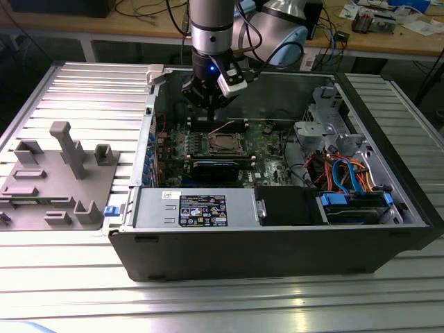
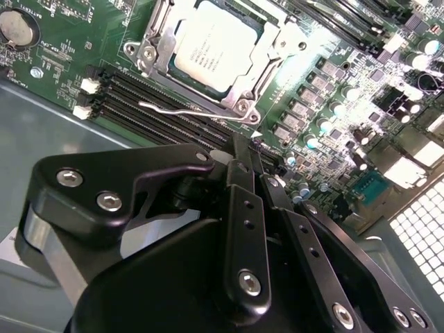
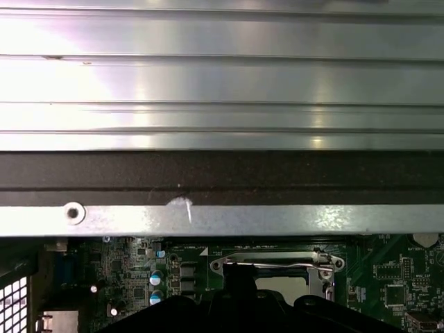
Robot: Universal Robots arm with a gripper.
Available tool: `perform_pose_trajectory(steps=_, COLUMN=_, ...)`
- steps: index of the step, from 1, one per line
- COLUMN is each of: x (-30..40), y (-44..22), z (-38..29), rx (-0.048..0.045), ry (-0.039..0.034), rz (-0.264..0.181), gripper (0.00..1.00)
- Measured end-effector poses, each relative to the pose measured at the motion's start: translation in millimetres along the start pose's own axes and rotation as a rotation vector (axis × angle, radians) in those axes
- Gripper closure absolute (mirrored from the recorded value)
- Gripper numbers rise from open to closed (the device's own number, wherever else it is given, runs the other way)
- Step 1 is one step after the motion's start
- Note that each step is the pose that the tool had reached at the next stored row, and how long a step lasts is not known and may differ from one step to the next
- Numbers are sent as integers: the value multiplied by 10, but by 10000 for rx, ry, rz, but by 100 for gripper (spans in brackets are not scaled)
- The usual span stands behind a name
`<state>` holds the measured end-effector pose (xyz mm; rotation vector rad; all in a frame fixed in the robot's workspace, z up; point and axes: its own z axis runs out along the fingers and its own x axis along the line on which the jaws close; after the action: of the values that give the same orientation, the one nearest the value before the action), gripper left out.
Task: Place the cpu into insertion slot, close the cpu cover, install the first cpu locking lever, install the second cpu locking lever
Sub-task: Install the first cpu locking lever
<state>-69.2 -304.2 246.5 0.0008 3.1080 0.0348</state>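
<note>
Exterior view: gripper [image 1: 208,103] hangs inside the open case [image 1: 277,243], above the board [image 1: 267,135], near the cpu [image 1: 223,143] on its far side and not touching it. The fingers [image 2: 244,208] are drawn together in the second wrist view with nothing between them. The cpu [image 2: 215,45] sits flat in the slot [image 2: 220,97]. The cover [image 2: 161,31] lies down around it, its cut-out showing the silvery chip top. A wire lever [image 2: 187,111] stands raised from the slot's corner, its free end out over the RAM slots [image 2: 159,94]. First wrist view: the same lever [image 3: 270,263] shows across the slot's edge beneath the case wall [image 3: 222,177], with table [image 3: 222,83] slats beyond. A grey fixture tray [image 1: 55,184] sits on the table at the exterior view's left, close beside the case.
</note>
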Motion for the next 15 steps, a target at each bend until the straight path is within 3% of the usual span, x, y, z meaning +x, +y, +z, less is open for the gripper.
perform_pose_trajectory(steps=9, x=-4, y=0, z=2, rx=3, ry=0, rz=0, gripper=89)
perform_pose_trajectory(steps=15, x=-63, y=5, z=38, rx=1, ry=1, rz=-50, gripper=89)
